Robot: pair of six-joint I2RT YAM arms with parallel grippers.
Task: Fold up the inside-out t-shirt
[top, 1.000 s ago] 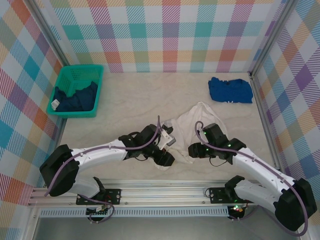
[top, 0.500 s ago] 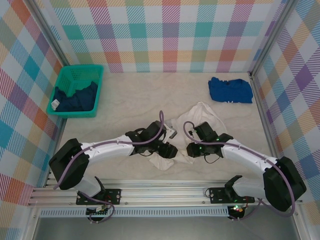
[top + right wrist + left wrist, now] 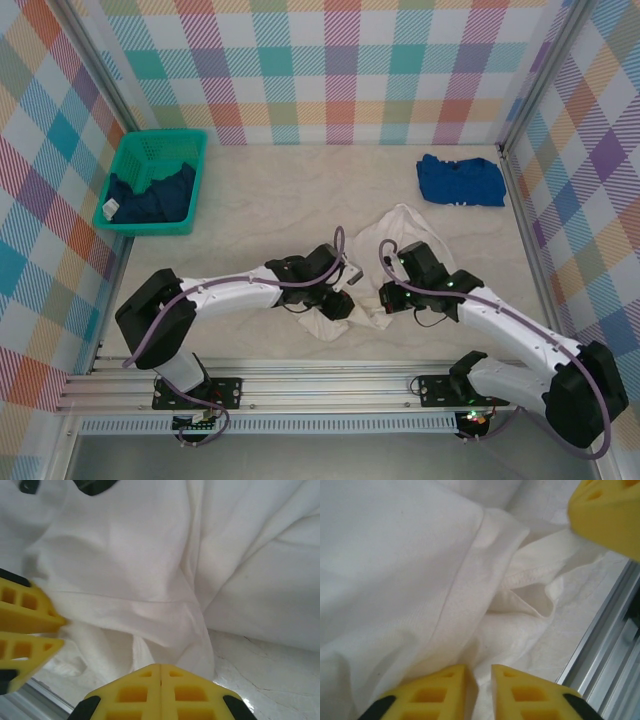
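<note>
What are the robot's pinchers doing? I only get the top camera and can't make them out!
Observer: The left gripper has its fingers almost together, with a fold of the t-shirt between them.
Operator: And the other one?
Observer: The right gripper is shut, fingers touching; cloth reaches its tips, but I can't tell if any is pinched.
Operator: Which bit of shirt is it?
Observer: A stitched hem lies just ahead of the left gripper.
</note>
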